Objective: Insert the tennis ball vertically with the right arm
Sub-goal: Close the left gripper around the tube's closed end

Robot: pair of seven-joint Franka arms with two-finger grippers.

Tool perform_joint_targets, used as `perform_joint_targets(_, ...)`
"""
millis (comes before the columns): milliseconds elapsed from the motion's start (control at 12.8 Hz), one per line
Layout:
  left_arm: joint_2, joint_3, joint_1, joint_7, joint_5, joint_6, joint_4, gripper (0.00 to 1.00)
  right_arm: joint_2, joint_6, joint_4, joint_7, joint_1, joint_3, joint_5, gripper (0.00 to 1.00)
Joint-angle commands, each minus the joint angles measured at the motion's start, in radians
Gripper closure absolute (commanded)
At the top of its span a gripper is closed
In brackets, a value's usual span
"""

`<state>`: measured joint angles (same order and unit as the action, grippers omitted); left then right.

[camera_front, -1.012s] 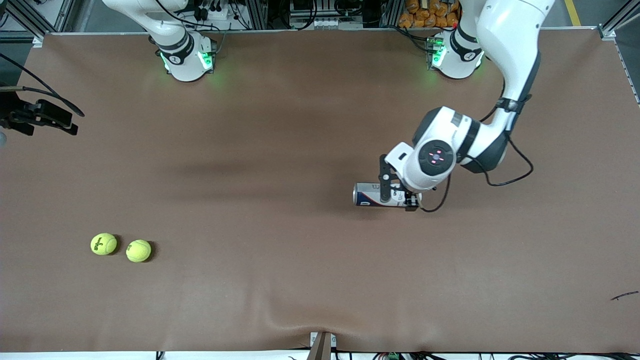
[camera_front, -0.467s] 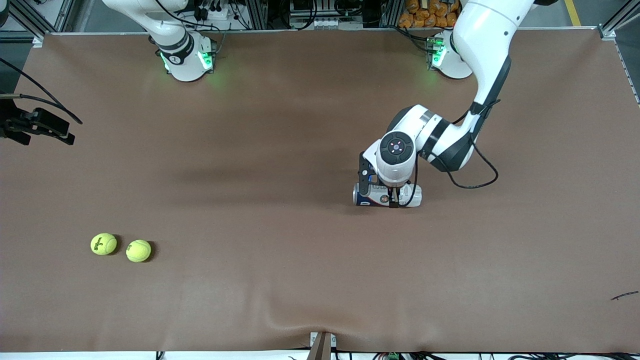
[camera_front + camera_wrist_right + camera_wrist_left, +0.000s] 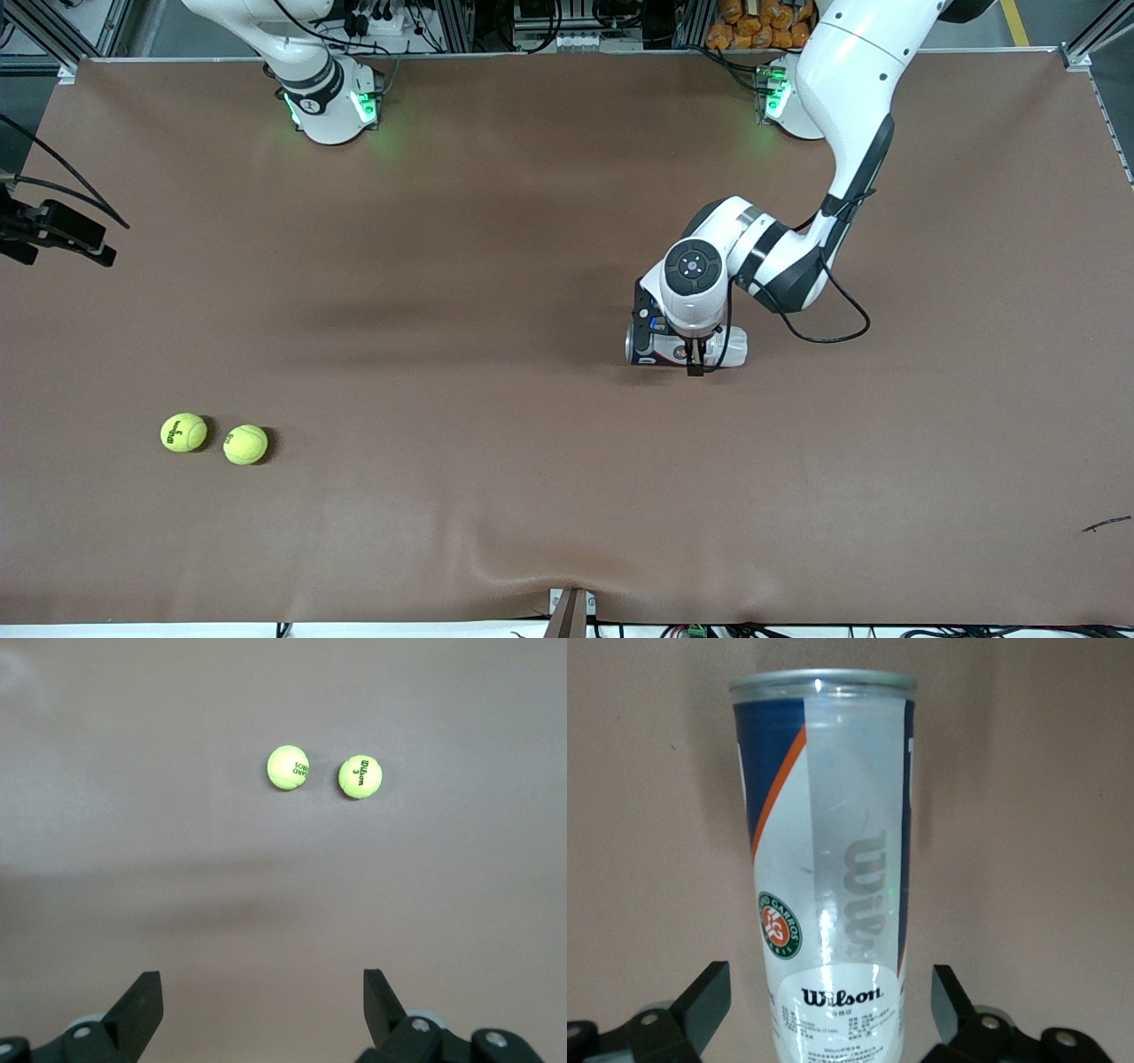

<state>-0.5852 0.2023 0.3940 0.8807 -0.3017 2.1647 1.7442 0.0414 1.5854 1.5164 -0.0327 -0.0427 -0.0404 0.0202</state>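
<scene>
Two yellow-green tennis balls lie side by side on the brown table, toward the right arm's end and near the front camera. They also show in the right wrist view. My right gripper is open and empty, up in the air over the table's edge at the right arm's end, well short of the balls. A clear Wilson ball can lies on its side mid-table. My left gripper is open, just above the can.
The brown table cover has a wrinkle at its near edge. A small dark mark lies near the front at the left arm's end. Both arm bases stand along the table's back edge.
My left arm has swung over the can and come down, so its fingers are now just above it. My right gripper has drifted a little toward the front camera's end of the table edge.
</scene>
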Motion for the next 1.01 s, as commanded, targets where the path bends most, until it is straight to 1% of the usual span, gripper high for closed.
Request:
perform_joint_targets(0,-0.021,-0.003,0.017,-0.032,-0.036,0.029,-0.009,0.0,-0.005,0.008,0.005,0.004,-0.019,0.011,-0.011,0.0)
perform_joint_targets(234,-0.048,-0.003,0.026,-0.101,-0.12,0.064,-0.011,0.0,0.0,0.028,0.004,0.004,-0.032,0.011,-0.009,0.0)
perform_joint_targets(467,-0.079,-0.003,0.048,-0.132,-0.155,0.078,-0.008,0.0,0.006,0.042,0.005,0.004,-0.032,0.013,-0.009,0.0)
perform_joint_targets(701,-0.088,-0.003,0.057,-0.166,-0.172,0.102,-0.002,0.0,0.023,0.079,0.005,0.004,-0.029,0.013,-0.009,0.0)
perform_joint_targets(779,-0.088,-0.003,0.063,-0.166,-0.183,0.102,-0.002,0.03,0.025,0.091,0.005,0.004,-0.032,0.013,-0.011,0.0)
perform_joint_targets(857,-0.087,-0.003,0.063,-0.164,-0.191,0.101,-0.002,0.23,0.031,0.097,0.007,0.004,-0.031,0.013,-0.009,0.0)
perform_joint_targets(935,-0.084,-0.003,0.063,-0.161,-0.195,0.099,-0.002,0.29,0.031,0.091,0.008,0.004,-0.026,0.013,-0.009,0.0)
